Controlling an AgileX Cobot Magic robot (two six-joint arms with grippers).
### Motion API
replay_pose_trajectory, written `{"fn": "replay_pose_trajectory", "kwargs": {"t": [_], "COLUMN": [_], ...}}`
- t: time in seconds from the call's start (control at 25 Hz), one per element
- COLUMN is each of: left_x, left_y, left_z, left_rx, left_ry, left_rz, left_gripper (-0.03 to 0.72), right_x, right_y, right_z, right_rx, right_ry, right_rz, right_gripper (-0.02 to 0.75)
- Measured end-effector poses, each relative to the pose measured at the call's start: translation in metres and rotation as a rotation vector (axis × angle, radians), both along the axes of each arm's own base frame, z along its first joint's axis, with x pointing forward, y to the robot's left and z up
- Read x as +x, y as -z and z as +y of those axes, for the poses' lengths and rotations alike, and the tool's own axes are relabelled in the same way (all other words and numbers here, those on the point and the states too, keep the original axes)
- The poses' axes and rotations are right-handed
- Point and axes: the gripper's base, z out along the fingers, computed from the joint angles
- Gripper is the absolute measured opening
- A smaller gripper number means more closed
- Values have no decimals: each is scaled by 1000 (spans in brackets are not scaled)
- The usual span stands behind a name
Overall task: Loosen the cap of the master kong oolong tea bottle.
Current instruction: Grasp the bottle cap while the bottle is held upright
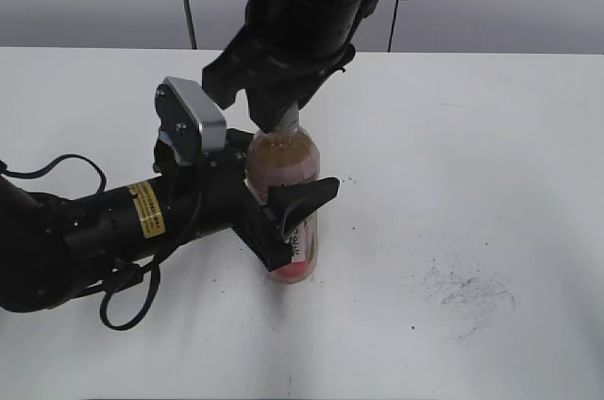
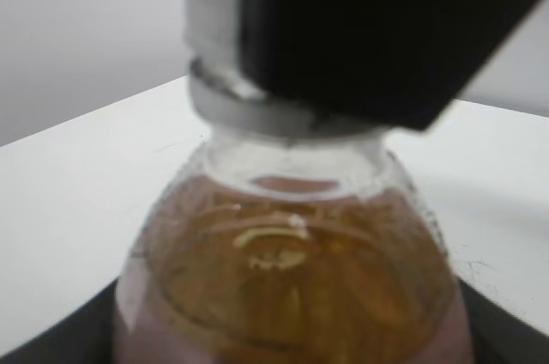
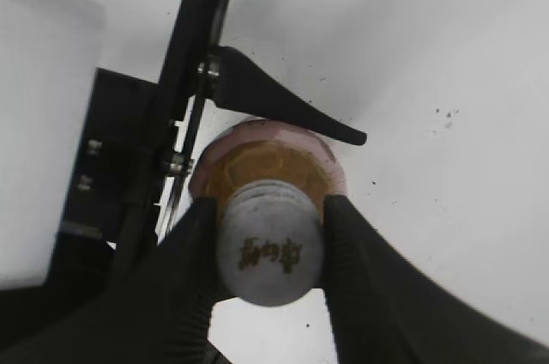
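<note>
Exterior view: master kong oolong tea bottle (image 1: 288, 197) stands upright on the white table (image 1: 491, 183), near the middle. Left gripper (image 1: 283, 216) comes in from the left, low, jaws clamped around the bottle body at label height. Right gripper (image 1: 283, 112) drops from above onto the bottle top; the cap is hidden behind its fingers here. Dark scuff marks on the table to the right of the bottle.

Left wrist view: close, blurry. Bottle shoulder and amber tea fill the lower frame; white-grey cap (image 2: 257, 106) sits above the neck with a dark finger of the right gripper pressed over it. Left gripper's own jaws barely show at the bottom corners, probably against the bottle.

Right wrist view: looking straight down. Cap (image 3: 269, 252) with its dark logo sits pinched between both right gripper fingers (image 3: 364, 278), touching on either side. Left gripper's finger (image 3: 283, 106) lies against the bottle's far side.
</note>
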Motion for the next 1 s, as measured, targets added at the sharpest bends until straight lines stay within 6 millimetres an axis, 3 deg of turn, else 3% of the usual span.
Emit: {"fn": "replay_pose_trajectory", "kwargs": {"t": [0.12, 0.24, 0.36, 0.56, 0.72, 0.88, 1.0], "left_x": [0, 0, -1, -1, -1, -1, -1], "left_y": [0, 0, 0, 0, 0, 0, 0], "left_z": [0, 0, -1, -1, -1, -1, -1], "left_rx": [1, 3, 7, 12, 10, 8, 8], "left_ry": [2, 5, 10, 15, 15, 15, 15], "left_rz": [-2, -4, -10, -22, -19, -17, -17], "left_gripper": [442, 442, 442, 442, 442, 442, 442], "right_x": [-1, -1, -1, -2, -3, -2, -1], "right_y": [0, -1, -3, -6, -5, -5, -6], "right_z": [0, 0, 0, 1, 3, 2, 2], "right_rx": [-29, -92, -184, -382, -456, -462, -433], "right_ry": [-126, -420, -838, -1758, -2293, -2369, -2206], "right_rz": [-27, -98, -197, -425, -578, -607, -558], "right_gripper": [270, 270, 270, 270, 270, 270, 271]}}
